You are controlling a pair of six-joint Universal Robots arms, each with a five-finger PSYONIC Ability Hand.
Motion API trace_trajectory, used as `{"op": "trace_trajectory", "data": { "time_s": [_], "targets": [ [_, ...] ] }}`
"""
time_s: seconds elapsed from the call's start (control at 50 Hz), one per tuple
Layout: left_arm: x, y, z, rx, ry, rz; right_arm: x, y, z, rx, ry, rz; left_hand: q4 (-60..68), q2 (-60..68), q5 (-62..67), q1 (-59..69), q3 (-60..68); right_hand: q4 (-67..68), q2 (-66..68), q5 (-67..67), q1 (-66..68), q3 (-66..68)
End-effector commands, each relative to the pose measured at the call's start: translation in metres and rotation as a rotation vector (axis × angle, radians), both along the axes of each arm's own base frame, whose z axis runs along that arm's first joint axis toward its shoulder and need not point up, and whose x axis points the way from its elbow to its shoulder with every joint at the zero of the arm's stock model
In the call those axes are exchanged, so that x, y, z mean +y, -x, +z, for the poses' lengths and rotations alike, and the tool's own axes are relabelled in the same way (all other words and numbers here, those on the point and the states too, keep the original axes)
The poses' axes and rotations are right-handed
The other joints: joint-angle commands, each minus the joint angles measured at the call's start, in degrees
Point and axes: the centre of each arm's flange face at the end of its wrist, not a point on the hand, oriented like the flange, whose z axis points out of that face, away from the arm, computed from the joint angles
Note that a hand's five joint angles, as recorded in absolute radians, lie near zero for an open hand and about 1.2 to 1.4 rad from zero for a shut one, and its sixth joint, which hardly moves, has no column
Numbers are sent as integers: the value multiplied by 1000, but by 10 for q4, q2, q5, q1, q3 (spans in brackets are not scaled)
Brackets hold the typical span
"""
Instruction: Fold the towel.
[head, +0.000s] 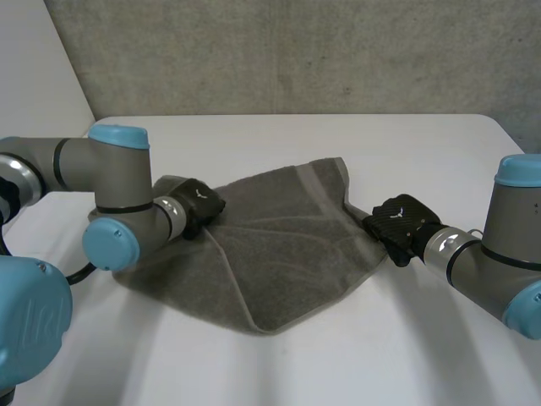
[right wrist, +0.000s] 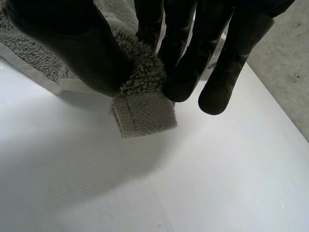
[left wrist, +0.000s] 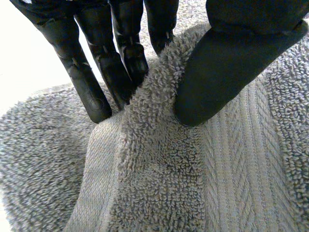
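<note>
I see the grey towel rumpled mid-frame on the tabletop, my left hand pinching its left edge and my right hand pinching its right corner, so I judge the folding barely begun.

Left hand, right hand: thumb-to-finger pinch.

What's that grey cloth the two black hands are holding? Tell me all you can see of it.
It is a grey towel of looped terry with a flat woven band, lying rumpled on the white table. The left hand pinches a raised fold at one side; the right hand pinches a hemmed corner at the opposite side, just off the table. One loose corner points toward the robot.
</note>
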Motion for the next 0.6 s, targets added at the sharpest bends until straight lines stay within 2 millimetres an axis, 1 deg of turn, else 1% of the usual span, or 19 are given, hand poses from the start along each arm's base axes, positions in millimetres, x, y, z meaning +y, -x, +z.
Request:
{"op": "trace_trajectory", "data": {
  "time_s": [0.02, 0.1, 0.14, 0.16, 0.18, 0.2, 0.22, 0.24, 0.26, 0.3, 0.32, 0.34, 0.42, 0.48, 0.5, 0.52, 0.56, 0.58, 0.6],
  "targets": [
    [5, -7, 15, -9, 26, 44, -2, 0, 2, -2, 7, -2, 116, 117, 129, 134, 119, 32, 42, 37, 39, 29],
    [6, -9, 28, 12, 70, 52, -10, 7, 7, -7, 21, -28, 116, 117, 129, 134, 119, 32, 42, 37, 39, 29],
    [6, -15, 46, 53, 115, 74, -15, 12, 10, -9, 30, -44, 116, 117, 129, 134, 119, 32, 42, 37, 39, 29],
    [6, -15, 46, 53, 115, 74, -19, 14, 14, -11, 36, -55, 116, 117, 129, 134, 119, 32, 42, 37, 39, 29],
    [8, -16, 58, 85, 139, 84, -19, 15, 14, -11, 36, -55, 116, 117, 129, 134, 119, 32, 42, 37, 39, 29],
    [11, -16, 69, 127, 156, 91, -22, 16, 18, -13, 49, -69, 116, 117, 129, 134, 119, 32, 42, 37, 39, 29],
    [11, -16, 69, 128, 156, 91, -24, 16, 23, -19, 62, -72, 116, 117, 129, 134, 119, 32, 42, 37, 39, 29],
    [14, -17, 81, 168, 170, 101, -24, 16, 23, -19, 63, -72, 116, 117, 129, 134, 119, 32, 42, 37, 39, 29],
    [14, -17, 81, 168, 170, 101, -25, 16, 28, -25, 71, -74, 116, 117, 129, 134, 119, 32, 42, 37, 39, 29],
    [23, -20, 102, 239, 183, 119, -26, 16, 34, -29, 82, -76, 116, 117, 129, 134, 119, 32, 42, 37, 39, 29],
    [23, -21, 103, 240, 183, 119, -28, 18, 41, -33, 94, -82, 116, 117, 129, 134, 119, 32, 42, 37, 39, 29],
    [28, -22, 112, 267, 186, 124, -29, 22, 49, -36, 105, -91, 116, 117, 129, 134, 119, 32, 42, 37, 39, 29],
    [46, -22, 131, 317, 188, 114, -25, 24, 60, -35, 99, -95, 116, 117, 129, 134, 119, 32, 42, 37, 39, 29],
    [51, -23, 134, 327, 184, 103, -20, 25, 70, -33, 85, -92, 116, 117, 129, 134, 119, 32, 42, 37, 39, 29],
    [57, -23, 137, 334, 176, 88, -17, 26, 78, -36, 84, -87, 116, 117, 129, 134, 119, 32, 42, 37, 39, 29],
    [63, -23, 139, 343, 163, 69, -17, 26, 78, -36, 84, -87, 116, 117, 129, 134, 119, 32, 42, 37, 39, 29],
    [70, -24, 142, 351, 145, 53, -8, 26, 101, -53, 97, -62, 116, 117, 129, 134, 119, 32, 42, 37, 39, 29],
    [78, -25, 148, 362, 132, 42, -8, 26, 101, -53, 97, -62, 116, 117, 129, 134, 119, 32, 42, 37, 39, 29],
    [79, -25, 148, 362, 132, 41, -3, 28, 114, -62, 105, -48, 116, 117, 129, 134, 119, 32, 42, 37, 39, 29]
  ]
}}
